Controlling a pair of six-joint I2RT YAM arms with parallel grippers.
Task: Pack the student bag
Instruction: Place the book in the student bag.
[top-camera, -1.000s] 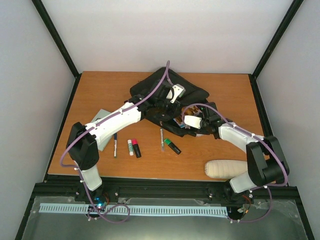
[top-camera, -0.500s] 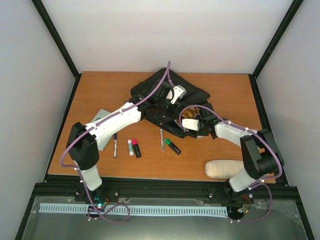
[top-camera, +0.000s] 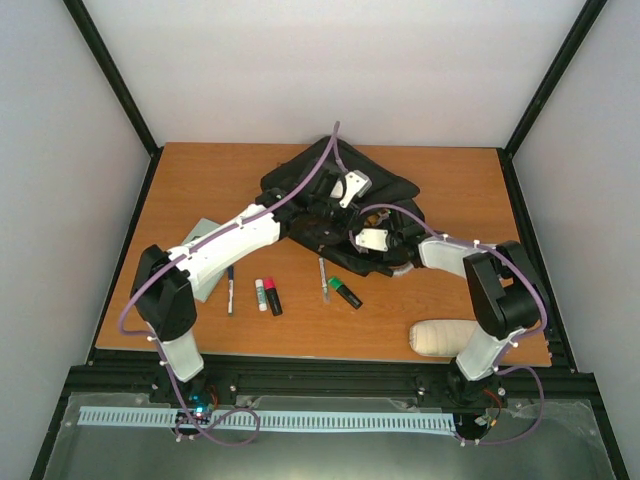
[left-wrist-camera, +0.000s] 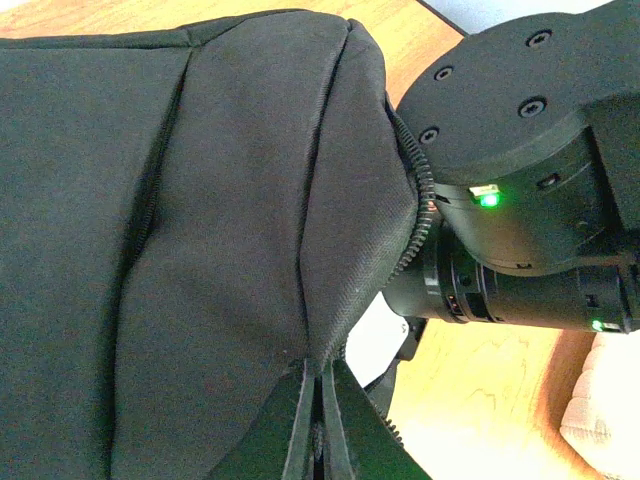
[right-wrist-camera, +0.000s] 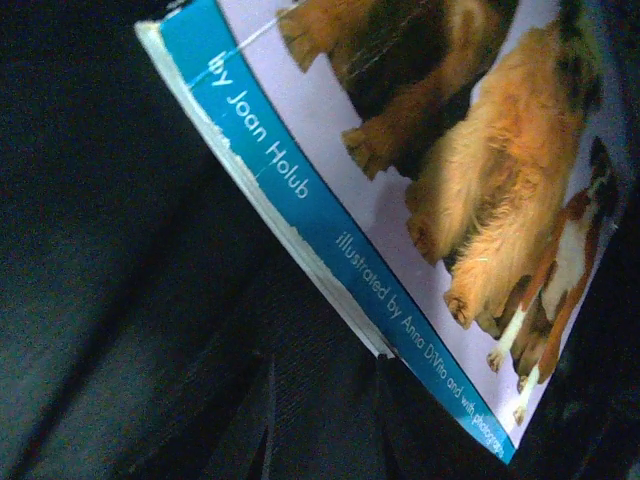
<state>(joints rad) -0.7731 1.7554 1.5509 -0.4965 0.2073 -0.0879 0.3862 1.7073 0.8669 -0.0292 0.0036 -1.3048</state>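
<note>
Black fabric fills the middle of the scene: the student bag (top-camera: 388, 186) lies crumpled on the far-centre part of the wooden tabletop (top-camera: 200, 180), with its opening turned toward the arms. The left fingers (left-wrist-camera: 292, 435) are closed tight, pinching a fold of the bag's cloth just beside the zip seam, so that the fabric tents up to the point where they meet. From the other side the right arm (left-wrist-camera: 520, 170) reaches into the bag's mouth, its dark round wrist housing right against the raised zip edge.

Inside the bag, the right wrist view shows a thin picture book (right-wrist-camera: 450, 200), tilted, with a blue spine band and fluffy brown dogs on its pale cover; dark lining surrounds it. The right fingers (right-wrist-camera: 258, 435) are only dim shapes at the bottom of that view, just left of the book's lower corner. They seem somewhat apart, but I cannot tell how far, nor whether they have hold of the book.

Nearer the arms, a loose row of small things lies on the bare wood. Just in front of the bag are a green-and-black marker (top-camera: 346, 292) and, beside it, a slim silver pen (top-camera: 323, 279). Further left are a pink-capped black stick (top-camera: 271, 296), touching or nearly touching a white one (top-camera: 261, 293), and then a dark pen (top-camera: 230, 290). A pale grey-green pad (top-camera: 207, 286) is partly hidden under the left arm. Well apart from these, near the right arm's base, rests a cream rolled pouch (top-camera: 450, 337).
</note>
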